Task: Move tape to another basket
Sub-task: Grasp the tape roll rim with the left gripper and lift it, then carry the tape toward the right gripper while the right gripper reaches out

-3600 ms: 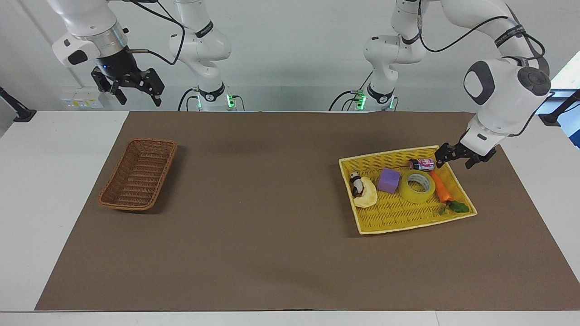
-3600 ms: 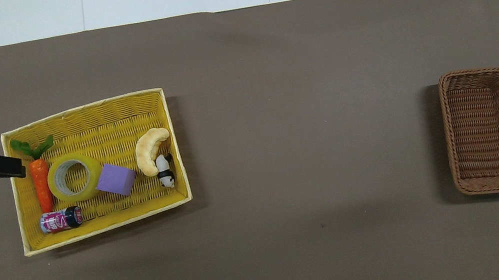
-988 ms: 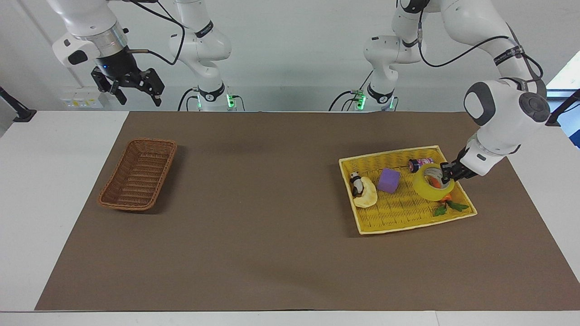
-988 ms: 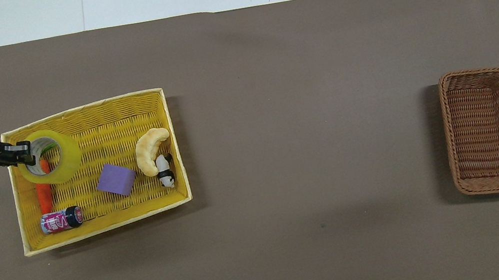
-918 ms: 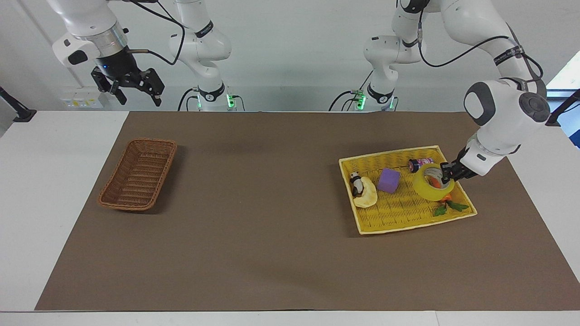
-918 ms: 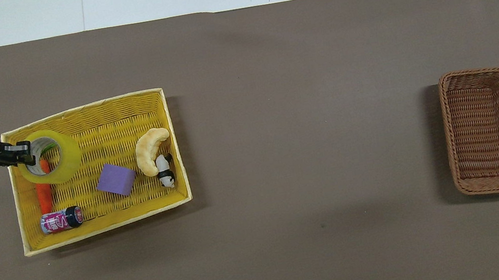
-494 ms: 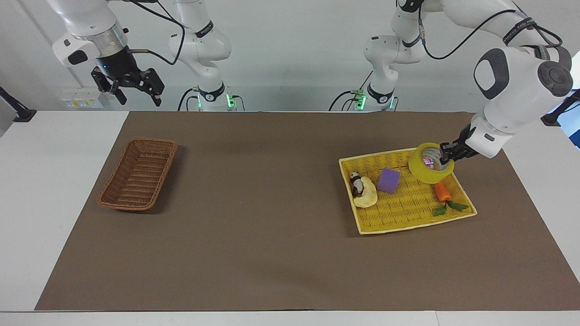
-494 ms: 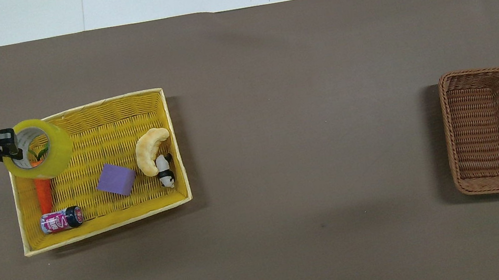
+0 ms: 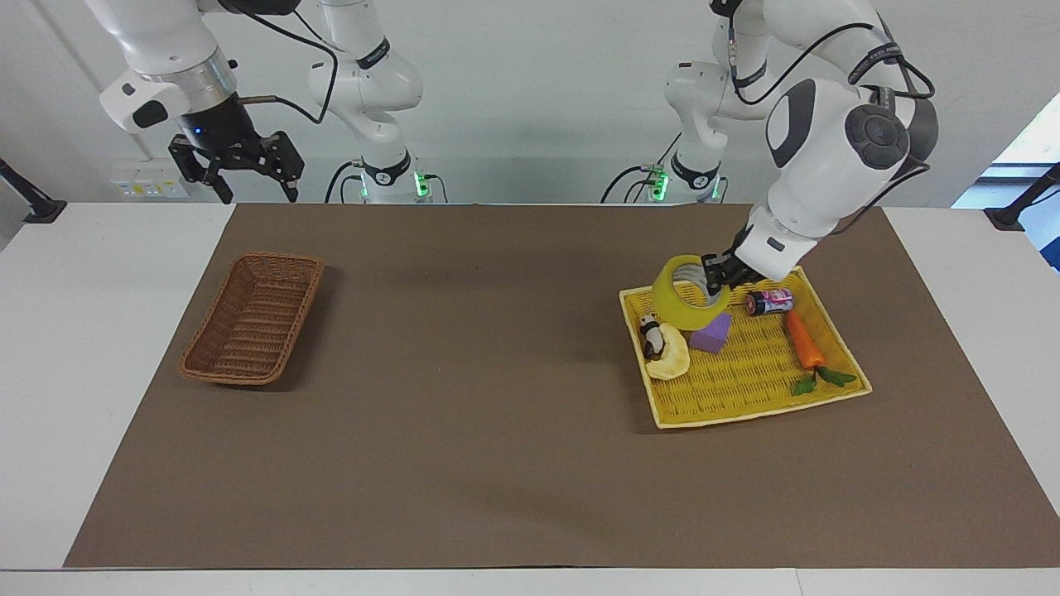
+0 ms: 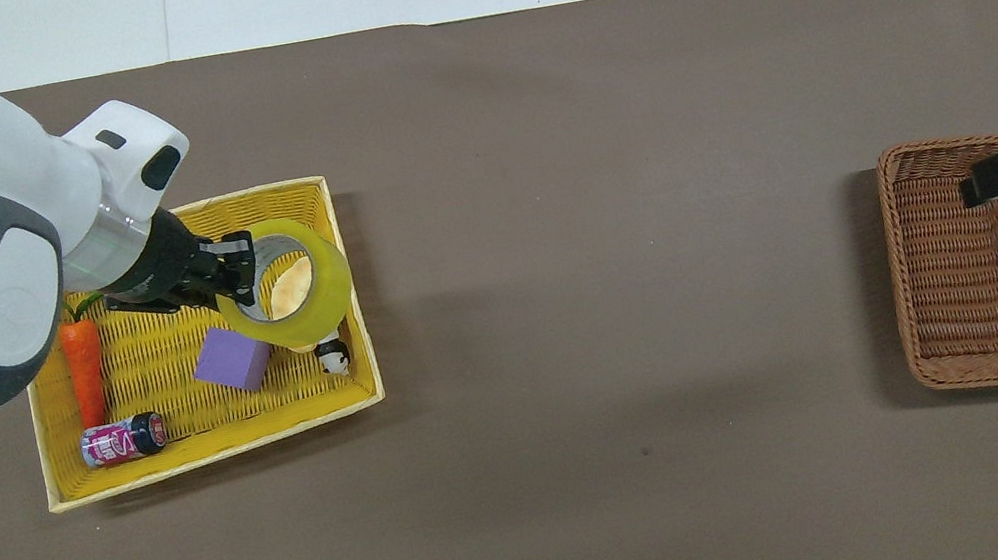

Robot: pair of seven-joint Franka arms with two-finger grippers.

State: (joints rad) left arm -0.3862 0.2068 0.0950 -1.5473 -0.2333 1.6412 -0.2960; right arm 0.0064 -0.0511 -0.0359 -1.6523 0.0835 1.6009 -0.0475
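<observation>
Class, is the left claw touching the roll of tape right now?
Touching. In the facing view the left claw is shut on the rim of the tape, which hangs in the air above the yellow tray.

A robotics lab: two white arms mounted at a white table with a brown mat.

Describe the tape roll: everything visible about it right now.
The tape is a wide roll of translucent yellow packing tape with a pale inner core, its hole showing in both views. It is off the tray floor and tilted, held up by the left gripper, which is shut on the roll's wall, one finger inside the core. It hangs over the yellow tray, above the purple cube and the croissant-like toy. Nothing else touches it.
</observation>
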